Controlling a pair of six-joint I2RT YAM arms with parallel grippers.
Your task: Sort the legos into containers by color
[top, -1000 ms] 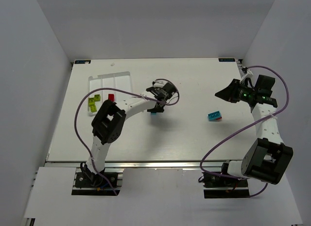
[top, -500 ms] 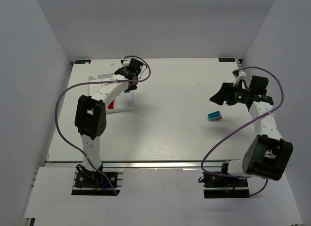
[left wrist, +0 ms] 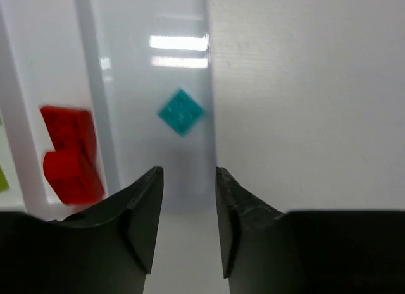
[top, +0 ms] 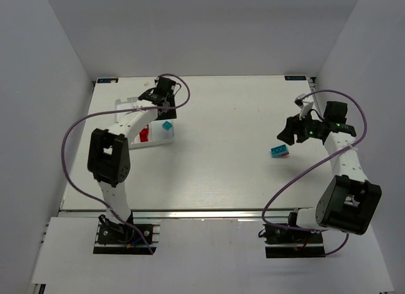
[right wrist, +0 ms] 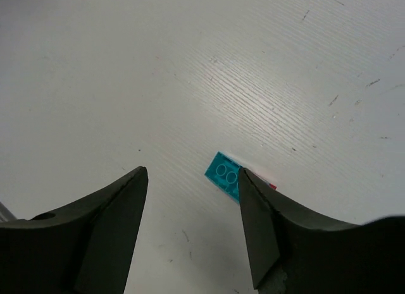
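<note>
Looking like a teal diamond, one small brick occupies the tray.

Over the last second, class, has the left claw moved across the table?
Yes. In the top view, the left claw swung left and toward the far edge, from mid-table to over the white tray, near its teal brick.

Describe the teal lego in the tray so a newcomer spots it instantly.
The white tray sits far-left on the table, below the left gripper. Its rightmost compartment holds one small teal brick, alone; red bricks lie in the neighbouring compartment, and the other teal brick is larger, out on the table.
</note>
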